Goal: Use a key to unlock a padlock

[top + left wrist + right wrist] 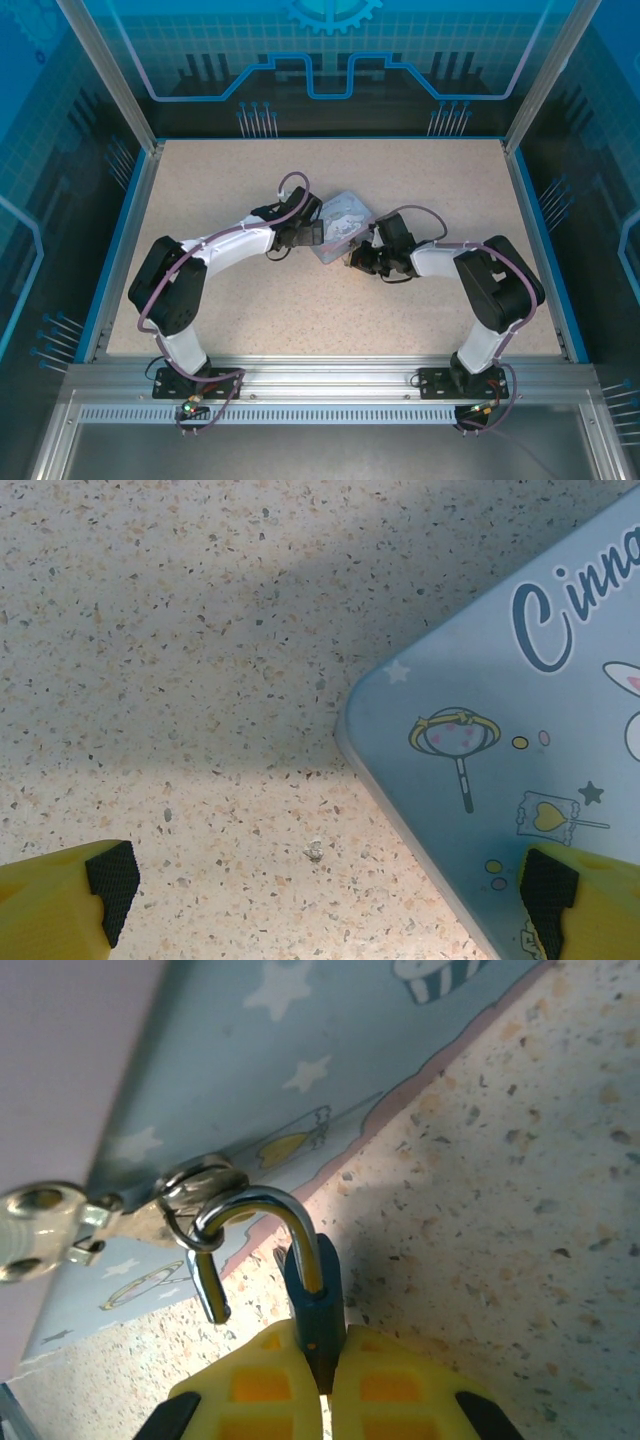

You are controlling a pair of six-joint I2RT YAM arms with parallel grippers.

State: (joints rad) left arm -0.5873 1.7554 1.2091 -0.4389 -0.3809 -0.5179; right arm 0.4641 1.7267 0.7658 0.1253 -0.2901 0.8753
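Observation:
My right gripper [325, 1380] is shut on the dark blue body of the small padlock [315, 1310], just above the table beside the tin. The silver shackle [262, 1203] stands swung out, with its free end clear of the body. The shackle passes through the loop of a silvery latch [40, 1225], which is fixed to the tin's side. My left gripper [330, 890] is open and holds nothing. One yellow finger [60, 905] is over bare table and the other finger [590, 905] over the tin's corner. From above, both grippers [300, 232] [358, 260] flank the tin.
The pale blue cartoon-printed tin [520, 730] [343, 222] [250, 1060] lies mid-table between the two arms. A tiny pale crumb [315, 851] sits on the speckled table [230, 170]. A blue raised edge and metal posts frame the work area.

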